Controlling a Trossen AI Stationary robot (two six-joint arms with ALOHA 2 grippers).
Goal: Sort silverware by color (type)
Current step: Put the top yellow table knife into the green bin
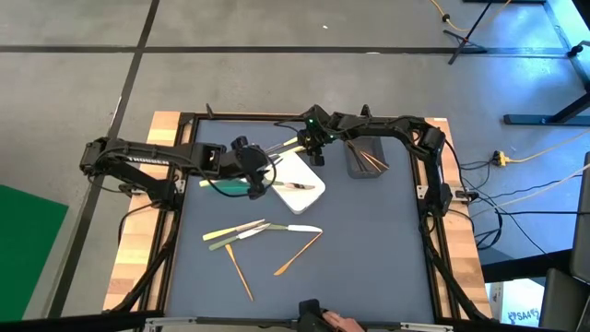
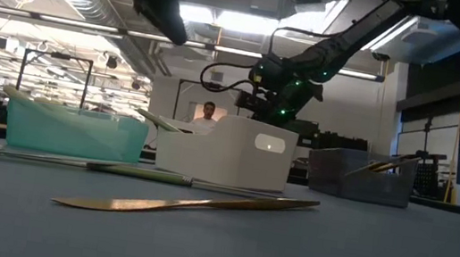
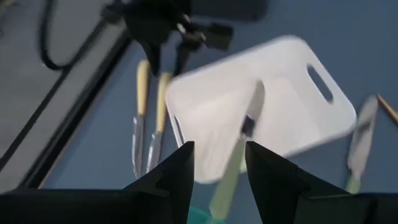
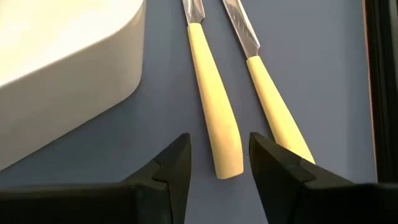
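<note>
Left gripper (image 1: 251, 175) hovers over the green bin (image 1: 224, 187), at the left edge of the white bin (image 1: 300, 182); in its wrist view the fingers (image 3: 177, 171) stand apart with nothing between them, open over the bins. White bin holds one pale-handled utensil (image 1: 297, 186) propped on its left rim, handle sticking out toward the green bin (blurred in the left wrist view, so type not legible). On the mat in front of the bins: a loose cluster of light green and pale yellow pieces (image 1: 241, 231), a silver-bladed knife (image 1: 300, 230) just right of them, and two orange-brown pieces (image 1: 240, 270) (image 1: 298, 254) angled nearer the front edge. Right gripper (image 1: 312, 140) sits behind the white bin's far corner, low over two pale yellow-handled knives (image 4: 214, 109) (image 4: 278, 109) lying side by side on the mat, blades pointing away from it. Jaws part-open, straddling the end of the nearer handle; not touching it, nothing held. Farthest right, grey bin (image 1: 366, 157) contains several orange-brown utensils (image 1: 371, 161).
</note>
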